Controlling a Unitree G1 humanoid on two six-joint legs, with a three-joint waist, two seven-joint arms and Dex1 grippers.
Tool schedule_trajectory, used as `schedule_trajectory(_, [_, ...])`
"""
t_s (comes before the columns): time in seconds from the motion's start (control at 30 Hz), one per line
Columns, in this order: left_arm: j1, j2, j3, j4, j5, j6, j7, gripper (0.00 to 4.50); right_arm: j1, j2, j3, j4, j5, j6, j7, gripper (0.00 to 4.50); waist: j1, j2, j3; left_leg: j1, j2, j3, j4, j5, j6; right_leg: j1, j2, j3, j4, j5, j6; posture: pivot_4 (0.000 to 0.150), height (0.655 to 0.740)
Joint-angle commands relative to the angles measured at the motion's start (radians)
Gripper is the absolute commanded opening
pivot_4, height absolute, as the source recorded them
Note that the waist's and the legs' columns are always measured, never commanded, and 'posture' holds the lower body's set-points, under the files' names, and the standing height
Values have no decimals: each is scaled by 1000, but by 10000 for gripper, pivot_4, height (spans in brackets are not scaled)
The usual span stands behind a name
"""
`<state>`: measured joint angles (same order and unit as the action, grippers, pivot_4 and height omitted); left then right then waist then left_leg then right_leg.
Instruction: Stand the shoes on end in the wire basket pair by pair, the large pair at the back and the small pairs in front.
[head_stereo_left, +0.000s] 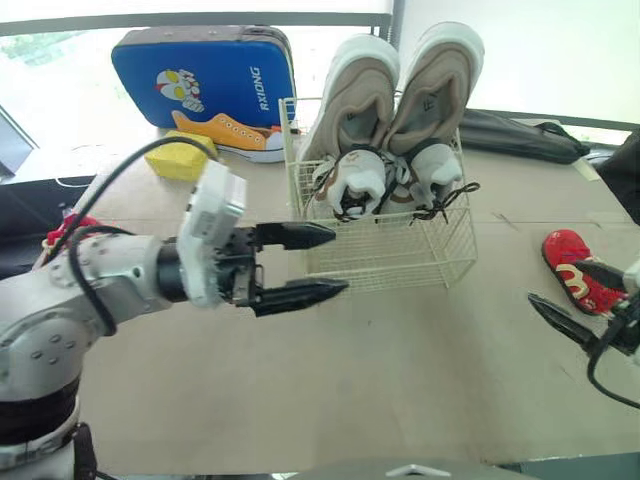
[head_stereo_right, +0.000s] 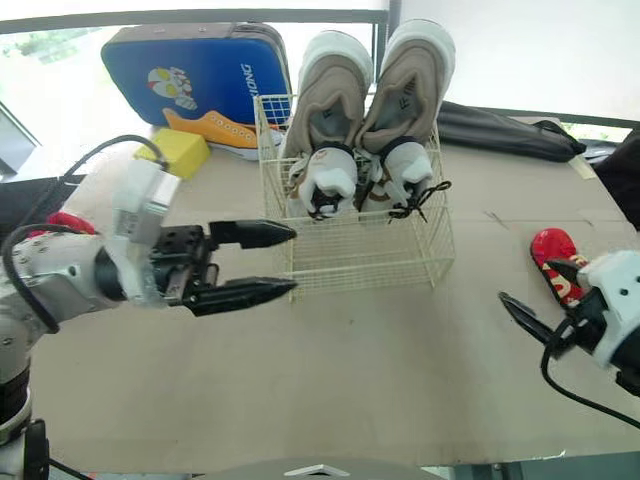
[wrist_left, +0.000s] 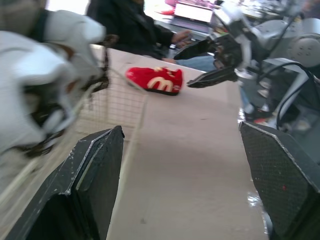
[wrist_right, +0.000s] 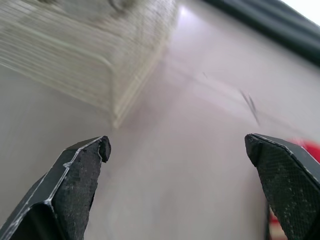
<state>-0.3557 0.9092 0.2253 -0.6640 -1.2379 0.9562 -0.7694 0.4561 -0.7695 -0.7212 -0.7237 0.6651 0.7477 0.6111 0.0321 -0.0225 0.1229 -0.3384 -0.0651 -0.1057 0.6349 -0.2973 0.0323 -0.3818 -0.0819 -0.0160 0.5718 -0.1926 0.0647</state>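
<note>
Lying just beside the spread right gripper (head_stereo_right: 525, 280) — one red shoe (head_stereo_right: 549, 246)

I count one wire basket (head_stereo_left: 400, 262) with two shoes in it: one pair of large beige-and-white shoes (head_stereo_left: 362, 182). On the counter (head_stereo_left: 400, 370) I see two red shoes (head_stereo_left: 575, 265), one yellow-orange shoe (head_stereo_left: 235, 135), one blue case (head_stereo_left: 200, 75) and one yellow block (head_stereo_left: 180, 158).

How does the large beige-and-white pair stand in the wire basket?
The large beige-and-white pair stands on end. It rises well above the wire basket's rim. Its beige part is at the back, its white part in front. Both are in the basket.
</note>
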Motion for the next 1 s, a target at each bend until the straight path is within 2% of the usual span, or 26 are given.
schedule_trajectory(0.03, [-51, -34, -91, 11, 60, -37, -29, 42812, -29, -1, 14, 70, -77, 29, -85, 45000, -2, 0, 0, 0, 0, 0, 0, 0, 0, 0, 0, 1, 0, 0, 0, 1500, 7400])
schedule_trajectory(0.1, [-88, -73, -177, 24, 132, -62, -49, 42812, -79, 20, 86, 152, -164, 21, -171, 45000, -3, -1, 1, 4, 0, 1, 0, 0, 0, -1, 1, 1, 0, 0, 0, 1500, 7400])
schedule_trajectory(0.17, [-116, -115, -224, 37, 149, -60, -41, 42812, -136, 21, 146, 227, -232, 37, -235, 45000, -3, -2, 1, 5, 0, 1, 0, 0, 0, -1, 1, 1, -1, 0, 0, 1500, 7400])
schedule_trajectory(0.3, [-145, -159, -278, 54, 198, -71, -55, 42812, -276, 32, 179, 389, -256, 115, -297, 45000, -4, 0, 2, 5, 0, 3, 0, 3, 0, -1, 1, 4, -2, 0, 0, 1500, 7400])
schedule_trajectory(0.43, [-140, -163, -281, 60, 226, -82, -78, 42812, -328, 48, 172, 441, -280, 152, -329, 45000, -2, -3, 0, 6, 1, 2, -1, 3, 4, 0, 2, 4, -2, 0, 0, 1500, 7400])
schedule_trajectory(0.57, [-112, -166, -271, 56, 243, -97, -93, 42812, -324, 63, 153, 437, -297, 162, -342, 45000, 2, -2, 0, 5, 1, 2, -1, 2, 5, 0, 2, 4, -2, 0, 0, 1500, 7400])
schedule_trajectory(0.77, [-74, -182, -263, 58, 265, -130, -98, 42812, -284, 108, 67, 269, -252, 16, -268, 45000, 4, 2, 2, 6, 1, 2, -1, 2, 6, 0, 2, 4, -2, 0, 0, 1500, 7400])
schedule_trajectory(1.0, [-79, -222, -289, 95, 306, -168, -131, 42812, -213, 131, 19, 205, -248, 44, -270, 45000, 6, 1, 2, 6, 1, 2, -1, 2, 6, 0, 2, 3, -2, 0, 0, 1500, 7400])
